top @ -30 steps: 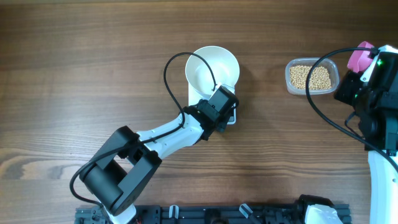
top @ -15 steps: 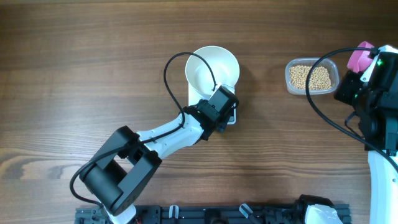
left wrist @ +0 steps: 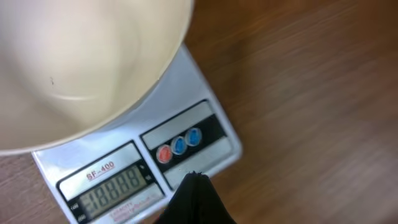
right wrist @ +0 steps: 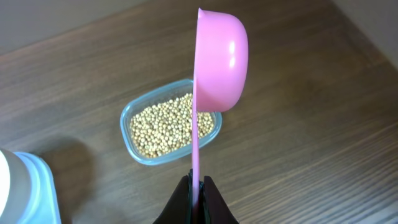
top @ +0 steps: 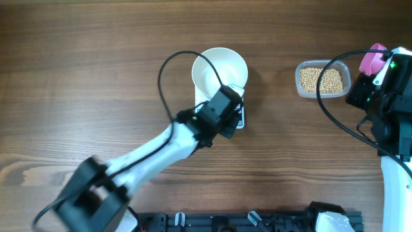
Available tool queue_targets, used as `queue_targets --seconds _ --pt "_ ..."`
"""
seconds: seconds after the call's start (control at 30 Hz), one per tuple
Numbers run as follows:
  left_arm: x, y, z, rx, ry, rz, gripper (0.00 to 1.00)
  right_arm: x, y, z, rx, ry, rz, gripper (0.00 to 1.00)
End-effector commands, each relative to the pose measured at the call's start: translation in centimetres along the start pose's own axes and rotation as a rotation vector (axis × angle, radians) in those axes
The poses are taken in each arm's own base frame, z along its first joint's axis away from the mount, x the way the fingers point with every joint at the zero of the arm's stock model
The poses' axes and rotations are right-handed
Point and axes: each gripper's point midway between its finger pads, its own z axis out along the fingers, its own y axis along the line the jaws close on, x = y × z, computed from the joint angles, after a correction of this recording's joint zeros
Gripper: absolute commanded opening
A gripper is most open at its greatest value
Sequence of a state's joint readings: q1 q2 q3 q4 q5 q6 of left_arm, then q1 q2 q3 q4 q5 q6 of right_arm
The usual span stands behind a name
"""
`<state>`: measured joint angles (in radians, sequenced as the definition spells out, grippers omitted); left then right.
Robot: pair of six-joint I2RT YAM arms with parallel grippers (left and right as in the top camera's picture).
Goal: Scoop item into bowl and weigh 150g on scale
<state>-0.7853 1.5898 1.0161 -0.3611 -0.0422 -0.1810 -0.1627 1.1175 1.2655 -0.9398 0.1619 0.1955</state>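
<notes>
- Pointing at buttons point(left wrist: 179, 145) on scale point(left wrist: 186, 78): left end effector point(left wrist: 194, 182), jaws together.
- Bowl point(top: 215, 67) sits on scale.
- Right end effector point(right wrist: 198, 183) clamped on pink scoop point(right wrist: 221, 62); beans point(top: 322, 80) at bowl's 3 o'clock.

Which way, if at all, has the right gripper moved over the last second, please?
No: the right gripper, jaws shut on the pink scoop, holds the same spot beside the clear bean tub in the overhead view.

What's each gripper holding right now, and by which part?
The right gripper pinches the pink scoop by the end of its handle. The left gripper, shut by the scale, holds nothing.
</notes>
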Motion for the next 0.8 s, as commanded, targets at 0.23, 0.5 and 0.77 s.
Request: queue_targets --seconds 0.23,0.5,0.77 --pt "-6.1 3.3 -12.7 0.047 -0.316 -0.271 0.04 2.2 3.1 -0.3 -0.194 0.092 -0.118 0.04" --pt "-4.3 18.9 -20.1 -0.267 -0.467 -0.635 0.04 2.8 3.0 -0.3 -0.191 0.118 -0.122 0.04" --pt "2.3 28.4 -22.7 -0.516 -0.409 -0.902 0.25 3.2 1.7 -0.2 -0.120 0.132 -0.169 0.04"
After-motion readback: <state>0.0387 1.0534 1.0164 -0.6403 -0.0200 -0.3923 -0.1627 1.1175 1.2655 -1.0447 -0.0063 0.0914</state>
